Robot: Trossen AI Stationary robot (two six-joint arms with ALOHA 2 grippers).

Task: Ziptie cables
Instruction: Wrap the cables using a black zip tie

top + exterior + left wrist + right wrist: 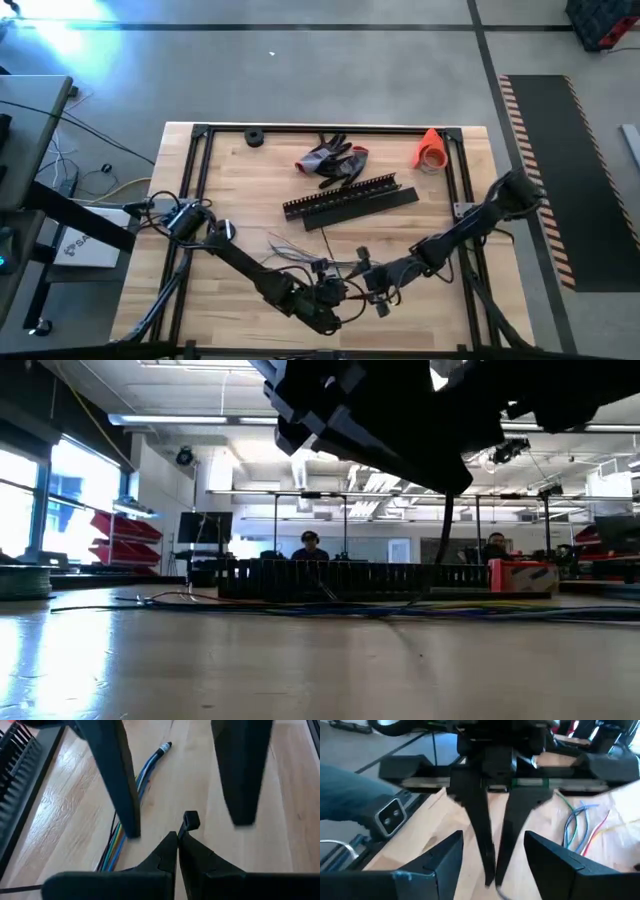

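No brand or writing can be read on anything on the pale wooden table. From above, the thin grey-white cables lie loose near its front edge, just beside the meeting grippers and in front of the long flat black slotted strips. Only the wrist views show more: the left gripper has its fingers closed on a thin black zip tie beside blue and multicoloured strands, while the right gripper stands open around those closed fingers.
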